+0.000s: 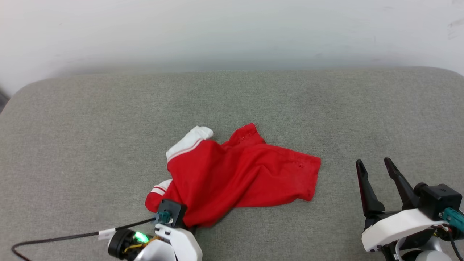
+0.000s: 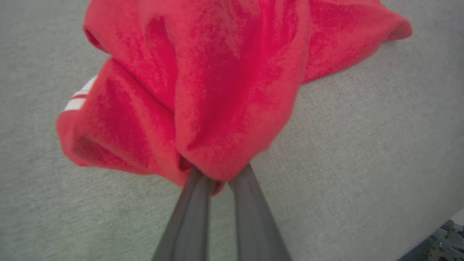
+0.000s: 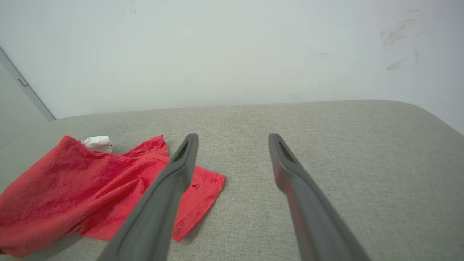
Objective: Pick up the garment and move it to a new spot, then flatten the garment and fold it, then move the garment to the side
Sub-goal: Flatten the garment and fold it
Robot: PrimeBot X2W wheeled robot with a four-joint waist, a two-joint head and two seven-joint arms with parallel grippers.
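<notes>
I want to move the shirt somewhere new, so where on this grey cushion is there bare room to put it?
Bare cushion runs wide between the shirt and the wall, and left of the shirt. A narrower strip lies between the shirt and the open right gripper. Crowded at the near edge, where the left gripper pinches the shirt.

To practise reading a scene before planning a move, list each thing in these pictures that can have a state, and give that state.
garment: crumpled, not yet flattened or folded, lying on the grey padded surface.
left gripper: shut on a bunched edge of the garment.
right gripper: open, empty, apart from the garment.
</notes>
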